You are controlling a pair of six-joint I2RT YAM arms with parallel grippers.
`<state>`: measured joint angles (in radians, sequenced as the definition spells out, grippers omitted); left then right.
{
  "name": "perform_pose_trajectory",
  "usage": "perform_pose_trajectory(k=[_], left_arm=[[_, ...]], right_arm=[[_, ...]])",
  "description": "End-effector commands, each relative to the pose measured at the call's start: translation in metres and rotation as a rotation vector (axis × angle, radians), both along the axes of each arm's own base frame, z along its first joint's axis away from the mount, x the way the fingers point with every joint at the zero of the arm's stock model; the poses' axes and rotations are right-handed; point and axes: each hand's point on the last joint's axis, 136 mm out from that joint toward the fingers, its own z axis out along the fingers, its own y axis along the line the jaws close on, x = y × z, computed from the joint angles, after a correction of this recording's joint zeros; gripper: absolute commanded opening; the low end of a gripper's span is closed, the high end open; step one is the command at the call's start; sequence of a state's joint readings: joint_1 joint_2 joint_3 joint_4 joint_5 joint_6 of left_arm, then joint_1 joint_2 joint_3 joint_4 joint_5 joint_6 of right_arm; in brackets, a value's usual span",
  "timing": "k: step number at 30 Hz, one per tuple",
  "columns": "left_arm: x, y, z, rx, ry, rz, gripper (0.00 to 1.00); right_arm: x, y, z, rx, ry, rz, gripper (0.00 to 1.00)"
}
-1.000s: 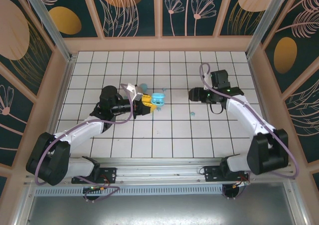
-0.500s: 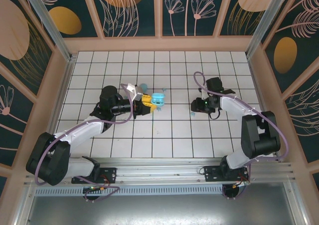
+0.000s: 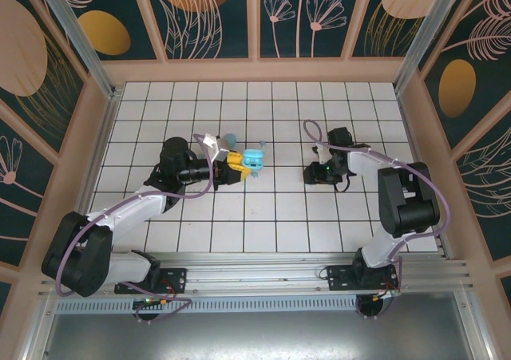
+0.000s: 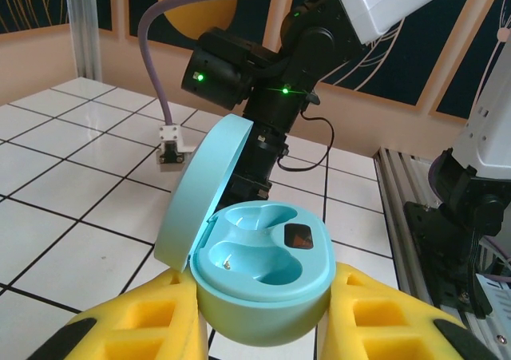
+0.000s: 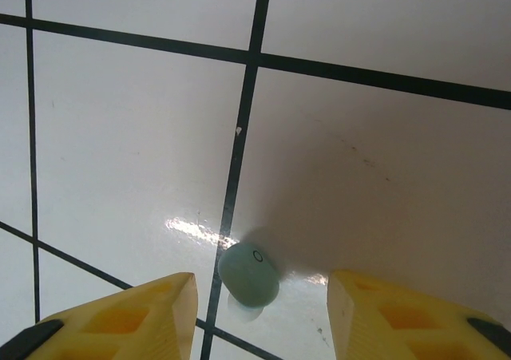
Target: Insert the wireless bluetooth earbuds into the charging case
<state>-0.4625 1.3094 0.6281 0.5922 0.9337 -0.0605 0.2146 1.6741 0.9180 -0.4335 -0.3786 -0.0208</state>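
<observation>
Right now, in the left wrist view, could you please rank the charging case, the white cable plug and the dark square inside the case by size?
1. charging case: by far largest, nearest the camera.
2-3. white cable plug and dark square look alike; the plug sits farther back, so I leave them unranked.

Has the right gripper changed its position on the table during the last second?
Yes. In the top view the right gripper has come toward the near edge of the tiled table, now above an earbud.

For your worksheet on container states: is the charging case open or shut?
Open. The charging case has its lid hinged up, exposing two empty earbud wells.
</observation>
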Motion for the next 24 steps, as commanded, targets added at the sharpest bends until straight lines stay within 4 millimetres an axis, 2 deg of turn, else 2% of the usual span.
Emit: perform_pose_trajectory(k=[1, 5, 17, 24], left_arm=[[0.001, 0.001, 0.008, -0.008, -0.038, 0.000, 0.00], [0.001, 0.001, 0.009, -0.009, -0.037, -0.001, 0.00], [0.000, 0.002, 0.008, -0.005, -0.037, 0.002, 0.00], [-0.001, 0.003, 0.007, -0.003, -0.037, 0.005, 0.00]], right_arm=[[0.000, 0.008, 0.000, 0.058, -0.005, 0.047, 0.48], [-0.005, 0.021, 0.002, 0.143, 0.015, 0.066, 0.47], [-0.025, 0.019, -0.008, 0.161, 0.115, -0.019, 0.46], [-0.026, 0.024, 0.002, 0.209, 0.109, -0.034, 0.44]])
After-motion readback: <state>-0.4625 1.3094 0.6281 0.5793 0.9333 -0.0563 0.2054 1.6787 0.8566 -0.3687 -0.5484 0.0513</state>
